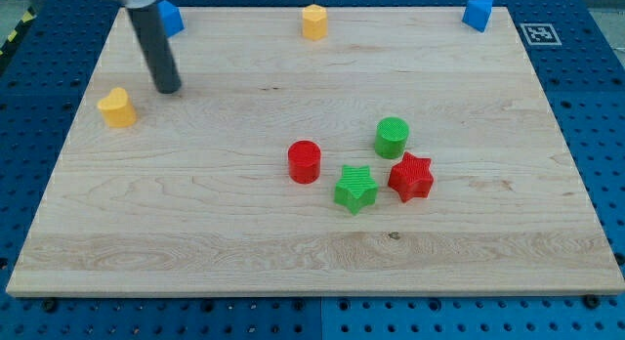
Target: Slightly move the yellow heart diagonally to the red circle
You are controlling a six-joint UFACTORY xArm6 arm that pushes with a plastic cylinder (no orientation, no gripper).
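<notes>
The yellow heart [116, 107] lies near the left edge of the wooden board [195, 233]. The red circle [304, 161] stands near the board's middle, well to the right of the heart and lower in the view. My tip [169, 88] rests on the board just up and to the right of the yellow heart, a small gap apart from it. The dark rod rises from the tip toward the view's top left.
A green circle [392, 137], a green star [355, 189] and a red star [411, 177] cluster right of the red circle. A blue block [171, 17] sits behind the rod at the top left, a yellow block [313, 21] at top centre, a blue block [478, 14] at top right.
</notes>
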